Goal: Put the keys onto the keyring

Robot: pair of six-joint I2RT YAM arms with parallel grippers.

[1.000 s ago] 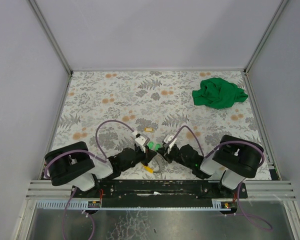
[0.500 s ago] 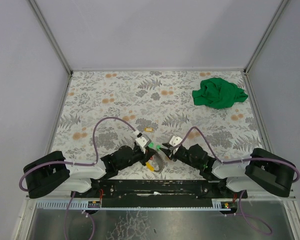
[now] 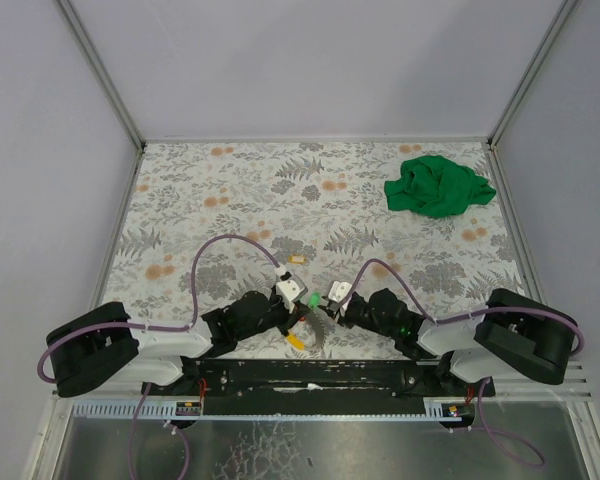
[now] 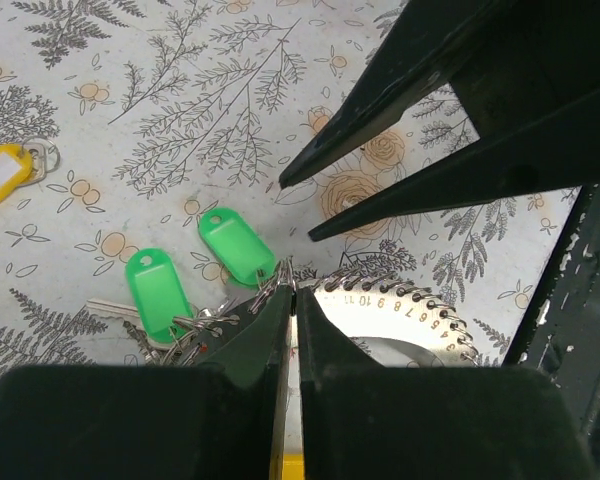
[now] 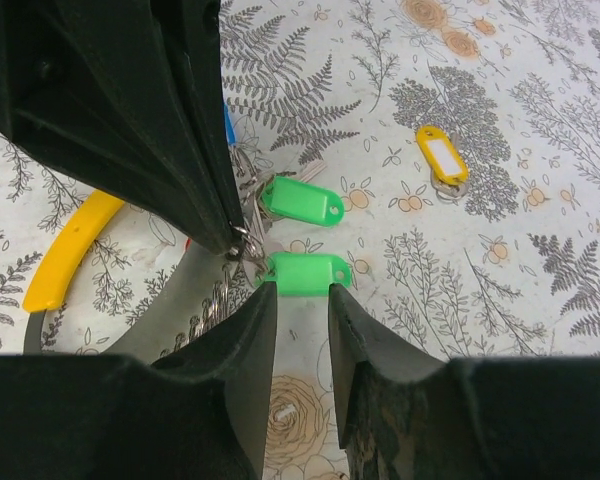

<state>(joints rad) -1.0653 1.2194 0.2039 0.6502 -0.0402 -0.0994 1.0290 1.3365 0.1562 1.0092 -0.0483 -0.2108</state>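
Floral tabletop [image 3: 230,190], lilac walls [image 3: 310,60], green cloth [image 3: 438,186] far right, keys [image 4: 158,292] at front

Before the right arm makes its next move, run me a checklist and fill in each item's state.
1. Ring held: the left claw is shut on the keyring. Ok.
2. Free hand ready: the right claw is open, with nothing between its fingers. Ok.
3. Green-tagged keys threaded: both tags lie at the ring, but the clutter of metal hides whether they are on it. Cannot tell.
4. Yellow-tagged key on the ring: it lies apart, untouched. Not ok.
5. Working space free: the green cloth sits far from both claws. Ok.
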